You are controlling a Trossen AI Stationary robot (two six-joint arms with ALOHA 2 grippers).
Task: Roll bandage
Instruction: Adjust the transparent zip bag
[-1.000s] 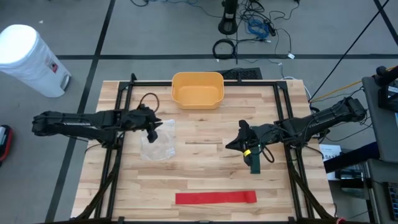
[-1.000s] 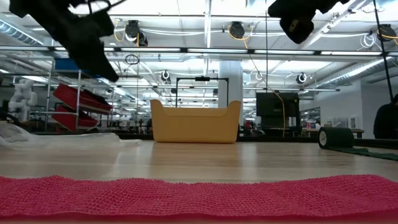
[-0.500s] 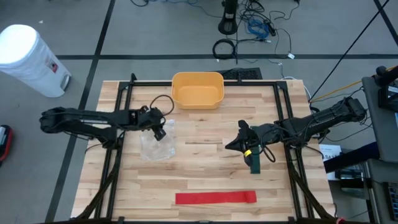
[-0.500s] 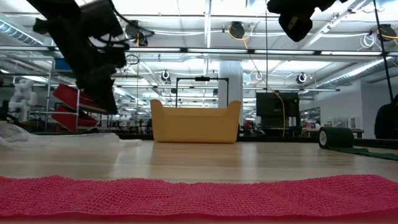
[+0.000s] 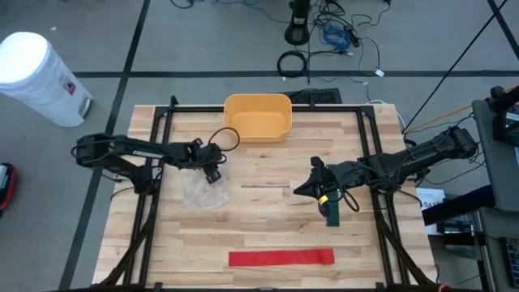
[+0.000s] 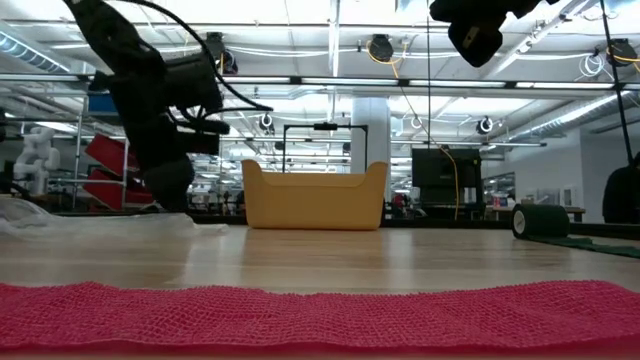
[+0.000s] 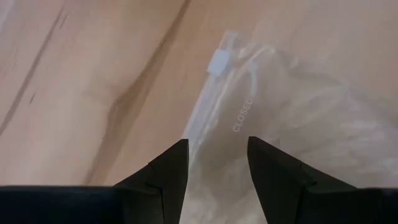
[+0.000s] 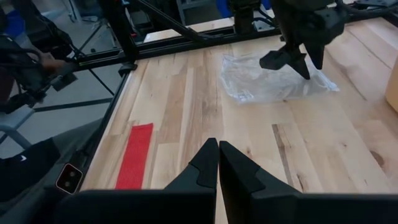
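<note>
Left gripper point(image 7: 216, 163) hangs just above the clear bag point(image 5: 203, 188), fingers parted, holding nothing. Right gripper point(image 5: 300, 190) closed, empty. Red bandage point(image 5: 280, 258) lies flat at the table's near edge.

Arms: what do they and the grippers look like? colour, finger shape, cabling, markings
Both arms are matte black, slim and jointed. The left gripper has black cable looping above its wrist. The right gripper carries a yellow-green band near the wrist and a black cable loop. The fingers are dark, flat and wedge-shaped.

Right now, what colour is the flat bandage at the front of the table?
The flat bandage is red with a mesh-like weave, best seen close up in the low view.
</note>
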